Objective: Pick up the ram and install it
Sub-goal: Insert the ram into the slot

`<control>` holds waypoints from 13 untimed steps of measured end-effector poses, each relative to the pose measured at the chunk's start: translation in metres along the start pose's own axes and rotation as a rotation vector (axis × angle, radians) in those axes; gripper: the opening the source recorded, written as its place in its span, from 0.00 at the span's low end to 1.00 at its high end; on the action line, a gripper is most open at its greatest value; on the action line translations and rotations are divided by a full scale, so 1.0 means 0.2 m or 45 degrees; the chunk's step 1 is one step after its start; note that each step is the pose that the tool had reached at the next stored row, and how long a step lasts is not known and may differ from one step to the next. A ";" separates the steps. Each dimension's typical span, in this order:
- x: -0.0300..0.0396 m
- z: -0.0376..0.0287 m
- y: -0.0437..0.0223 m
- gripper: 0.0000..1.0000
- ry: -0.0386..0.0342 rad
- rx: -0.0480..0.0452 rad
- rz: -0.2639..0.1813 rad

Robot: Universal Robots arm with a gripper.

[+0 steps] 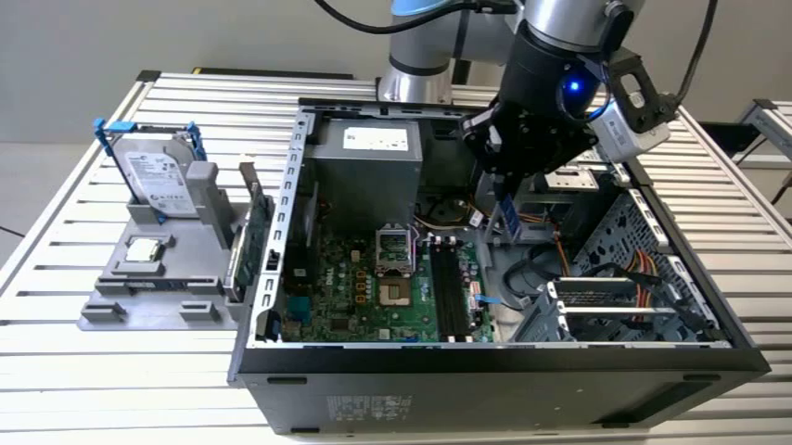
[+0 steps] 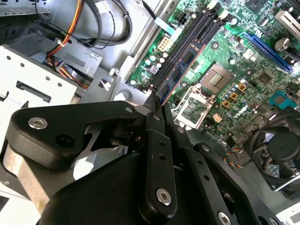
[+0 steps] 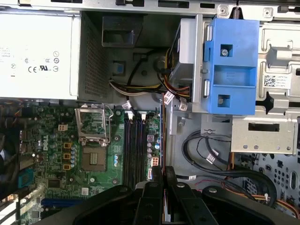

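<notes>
One stick is in hand. In the exterior view the gripper (image 1: 505,199) hangs inside the open computer case (image 1: 300,167), clamped on the ram (image 1: 506,224), which shows as a narrow blue strip below it. The memory slots (image 1: 448,289) lie on the motherboard (image 1: 347,287), to the exterior view's left of the ram and nearer, with their long axis running near to far.

In the second wrist view the gripper (image 2: 157,101) pinches one end of the ram (image 2: 182,66). The board stretches away from it, dark blue with a coppery edge, alongside the black memory slots (image 2: 199,30).

In the first wrist view the ram (image 3: 161,133) is seen edge-on, a thin line running out from the closed gripper (image 3: 162,172). It looks parallel to the memory slots (image 3: 133,140) and just beside them, on the side toward the blue drive bracket (image 3: 234,65). By my reading it sits above no slot: the gap is a sideways offset, not a turn. How high it hangs I cannot tell.
</notes>
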State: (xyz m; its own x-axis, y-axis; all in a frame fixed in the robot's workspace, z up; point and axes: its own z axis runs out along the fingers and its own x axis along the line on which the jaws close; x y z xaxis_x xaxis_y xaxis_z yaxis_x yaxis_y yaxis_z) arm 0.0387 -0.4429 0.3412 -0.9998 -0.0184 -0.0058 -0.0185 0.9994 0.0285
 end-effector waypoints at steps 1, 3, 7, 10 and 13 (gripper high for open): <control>0.000 0.002 0.000 0.00 0.0000 0.000 0.000; 0.000 0.007 0.001 0.00 -0.0001 0.000 0.001; 0.000 0.016 0.002 0.00 -0.0002 0.001 0.006; 0.000 0.023 0.002 0.00 -0.0003 0.002 0.013; 0.000 0.029 0.003 0.00 -0.0005 0.003 0.017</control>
State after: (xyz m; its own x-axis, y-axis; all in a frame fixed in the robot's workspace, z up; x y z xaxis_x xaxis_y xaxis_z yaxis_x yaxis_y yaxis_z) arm 0.0387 -0.4421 0.3353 -1.0000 -0.0048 -0.0058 -0.0049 0.9996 0.0261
